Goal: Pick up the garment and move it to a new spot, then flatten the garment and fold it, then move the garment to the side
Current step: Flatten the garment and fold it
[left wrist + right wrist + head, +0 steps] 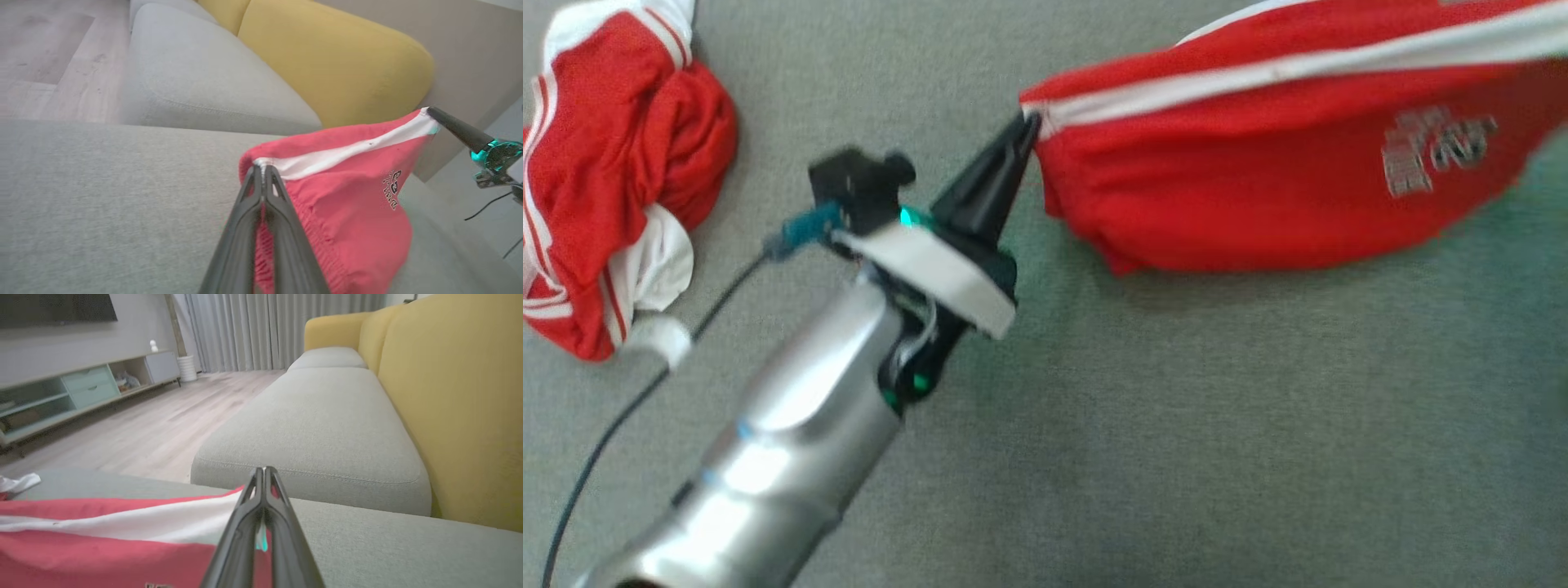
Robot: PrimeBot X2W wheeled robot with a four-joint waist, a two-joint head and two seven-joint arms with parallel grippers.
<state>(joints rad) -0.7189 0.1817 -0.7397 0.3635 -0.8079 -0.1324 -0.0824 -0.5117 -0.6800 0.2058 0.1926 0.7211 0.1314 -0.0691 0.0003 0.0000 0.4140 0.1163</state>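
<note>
A red garment (1258,188) with a white band and a grey printed logo hangs stretched above the grey sofa seat (1176,425). My left gripper (1027,126) is shut on the garment's left corner at the white band; in the left wrist view the fingers meet at that corner (261,169). The right gripper (429,110) pinches the far corner of the band. In the right wrist view that gripper (264,471) is shut on the edge of the garment (102,543). The cloth sags between the two grips.
A second red and white garment (613,171) lies crumpled at the seat's left. A black cable (629,408) trails from my left arm. Yellow back cushions (335,61) and further grey seat cushions (318,428) lie beyond, with wooden floor (135,428) and a low cabinet (61,396).
</note>
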